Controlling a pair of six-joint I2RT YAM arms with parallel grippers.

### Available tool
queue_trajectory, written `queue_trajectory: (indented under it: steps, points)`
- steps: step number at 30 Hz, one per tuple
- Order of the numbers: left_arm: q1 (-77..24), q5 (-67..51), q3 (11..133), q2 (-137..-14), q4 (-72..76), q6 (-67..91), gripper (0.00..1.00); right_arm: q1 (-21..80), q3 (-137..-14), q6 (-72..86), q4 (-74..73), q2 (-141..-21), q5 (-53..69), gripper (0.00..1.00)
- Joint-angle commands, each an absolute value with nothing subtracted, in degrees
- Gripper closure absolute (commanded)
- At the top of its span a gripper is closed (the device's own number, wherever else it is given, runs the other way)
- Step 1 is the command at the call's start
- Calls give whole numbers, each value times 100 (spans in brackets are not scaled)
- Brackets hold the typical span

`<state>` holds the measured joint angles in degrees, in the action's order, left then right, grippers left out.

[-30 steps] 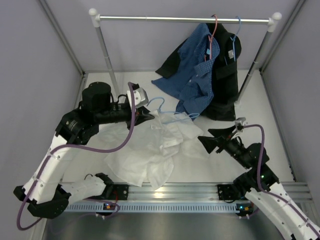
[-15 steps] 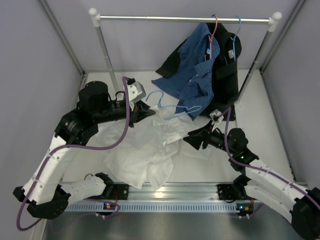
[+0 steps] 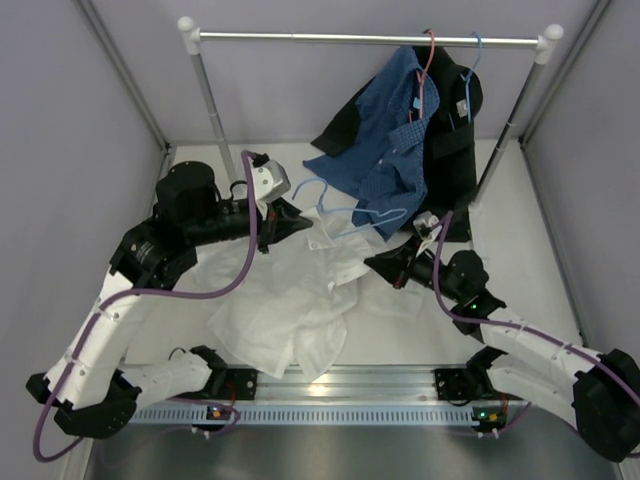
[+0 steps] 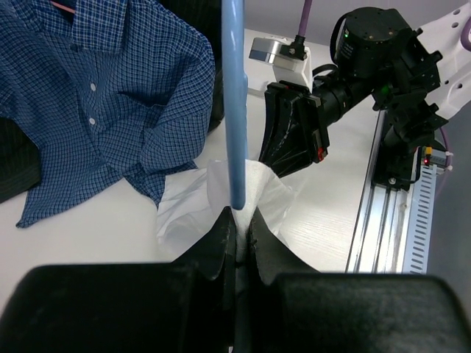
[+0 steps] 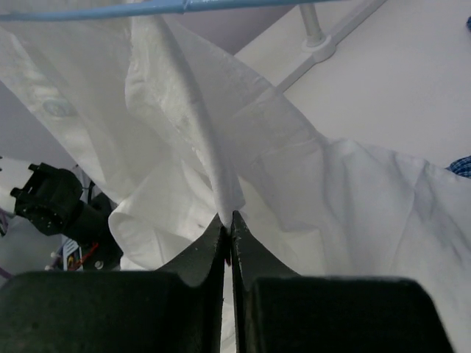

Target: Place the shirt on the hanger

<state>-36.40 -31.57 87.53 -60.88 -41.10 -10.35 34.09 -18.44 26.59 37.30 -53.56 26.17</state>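
Note:
The white shirt lies crumpled on the table, its collar end raised toward the hanger, a thin light-blue wire one held just above it. My left gripper is shut on the hanger's left end. In the left wrist view the hanger's blue bar runs up from the left gripper, with shirt cloth just beyond. My right gripper is at the shirt's right edge. In the right wrist view the right gripper pinches a raised fold of the shirt, under the hanger wire.
A clothes rack spans the back, with slanting posts down to the table. On it hang a blue checked shirt on a red hanger and a black garment. An aluminium rail runs along the near edge.
My right arm has swung in to the left, reached the shirt's right edge and shut on a fold. My left gripper has carried the hanger a little back and up.

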Motion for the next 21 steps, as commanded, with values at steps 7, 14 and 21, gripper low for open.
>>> queue_trajectory:
  steps: [7,14,21]
  points:
    - [-3612,-3471,7912,-5161,-3525,-1476,100,3130,-2829,2030,1859,-4712,1416,100]
    - [-3612,-2936,6287,-4256,-2752,-1784,100,2128,-3707,2276,205,-4359,1344,100]
    - [-3612,-2541,5862,-4104,-2628,-1978,100,1775,-4499,1995,-587,-4500,1880,100]
